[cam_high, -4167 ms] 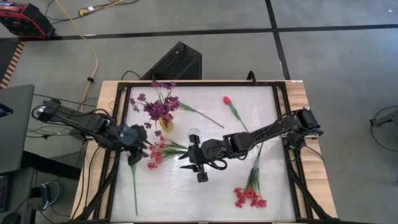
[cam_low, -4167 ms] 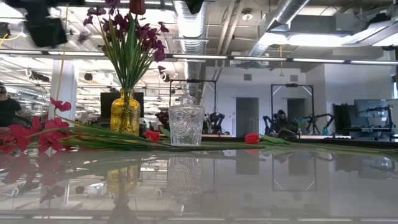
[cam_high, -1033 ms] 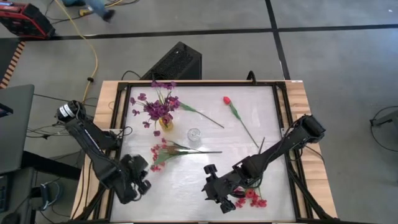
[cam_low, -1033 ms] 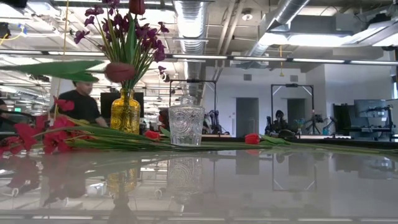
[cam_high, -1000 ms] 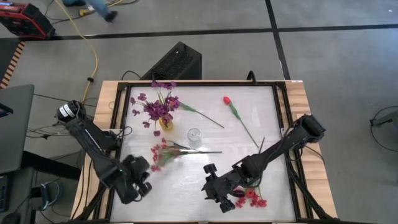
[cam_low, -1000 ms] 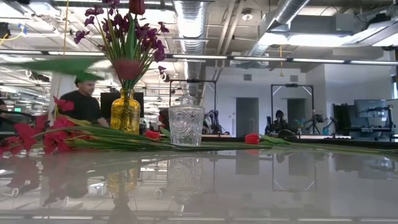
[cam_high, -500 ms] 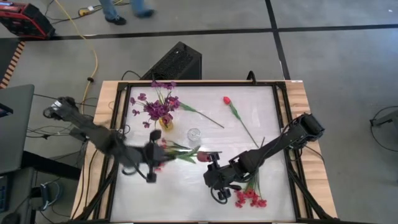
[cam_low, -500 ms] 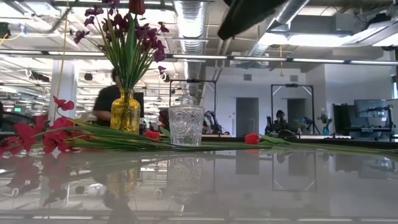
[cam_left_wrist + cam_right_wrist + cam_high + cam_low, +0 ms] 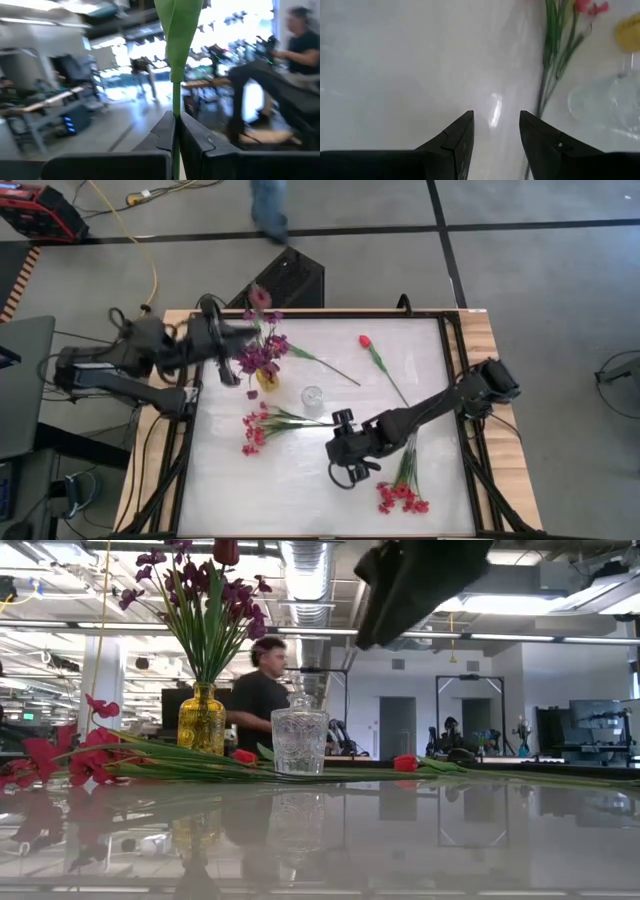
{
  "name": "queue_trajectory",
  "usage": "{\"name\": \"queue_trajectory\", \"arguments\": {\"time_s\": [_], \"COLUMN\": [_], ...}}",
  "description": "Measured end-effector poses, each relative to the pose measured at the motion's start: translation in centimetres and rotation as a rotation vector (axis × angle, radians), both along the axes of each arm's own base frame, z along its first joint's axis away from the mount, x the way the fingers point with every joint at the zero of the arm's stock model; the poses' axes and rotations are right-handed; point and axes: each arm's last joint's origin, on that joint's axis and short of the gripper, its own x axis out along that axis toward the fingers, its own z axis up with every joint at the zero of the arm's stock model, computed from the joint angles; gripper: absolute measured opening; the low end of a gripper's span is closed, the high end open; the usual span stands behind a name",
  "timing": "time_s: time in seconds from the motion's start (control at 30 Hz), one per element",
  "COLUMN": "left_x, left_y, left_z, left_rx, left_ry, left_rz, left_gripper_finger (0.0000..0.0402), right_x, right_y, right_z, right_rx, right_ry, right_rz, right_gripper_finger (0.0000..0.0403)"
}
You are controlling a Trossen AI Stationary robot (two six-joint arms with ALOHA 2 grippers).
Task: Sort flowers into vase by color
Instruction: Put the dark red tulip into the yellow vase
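My left gripper is raised over the table's far left, beside the yellow vase of purple flowers, and is shut on a maroon tulip. My right gripper hangs open over bare table at the middle near side, touching nothing. The clear glass vase stands right of the yellow one. A red-pink spray lies flat left of my right gripper, and another near the front right. A red tulip lies at the back. My left gripper pinches the tulip's thin green stem between its two fingers, just below a broad green leaf. The fingers reach in about level from the table's left side. The flower is lifted clear of the table, its maroon head beyond the purple blossoms.
The black frame rails run along the table's edges. A person walks past behind the table's far edge. Bare white table lies between the two red-pink sprays.
My left gripper, now shut on the tulip, has swung from the table's near left corner up and toward the far edge, tipping from pointing down to about level and rolling. The tulip has gone with it. My right gripper has shifted a little to the right and down.
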Motion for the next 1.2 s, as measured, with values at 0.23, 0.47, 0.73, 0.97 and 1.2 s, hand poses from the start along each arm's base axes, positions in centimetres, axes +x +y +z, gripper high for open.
{"name": "queue_trajectory", "arguments": {"time_s": [0.23, 0.47, 0.73, 0.97, 1.2], "left_x": [0.1, -0.7, -2.6, -2.8, -2.4], "left_y": [5.2, 8.7, 8.4, 8.4, 8.6], "left_z": [-0.6, -1.6, -5.5, -9.1, -11.4], "left_rx": [-0.050, -0.182, -0.208, -0.215, -0.247], "left_ry": [0.024, 0.062, -0.054, -0.088, -0.069], "left_rz": [0.089, 0.078, 0.030, 0.039, 0.020], "left_gripper_finger": [0.0000, 0.0000, 0.0000, 0.0000, 0.0000], "right_x": [0.2, 0.2, -3.5, -7.3, -8.6], "right_y": [-1.9, -4.1, -8.7, -10.8, -10.8], "right_z": [-0.3, -0.4, -0.2, 1.1, 2.0], "right_rx": [-0.025, -0.028, 0.069, 0.164, 0.184], "right_ry": [0.067, 0.144, -0.026, -0.249, -0.308], "right_rz": [0.028, 0.050, -0.010, -0.123, -0.122], "right_gripper_finger": [0.0182, 0.0180, 0.0159, 0.0149, 0.0148]}}
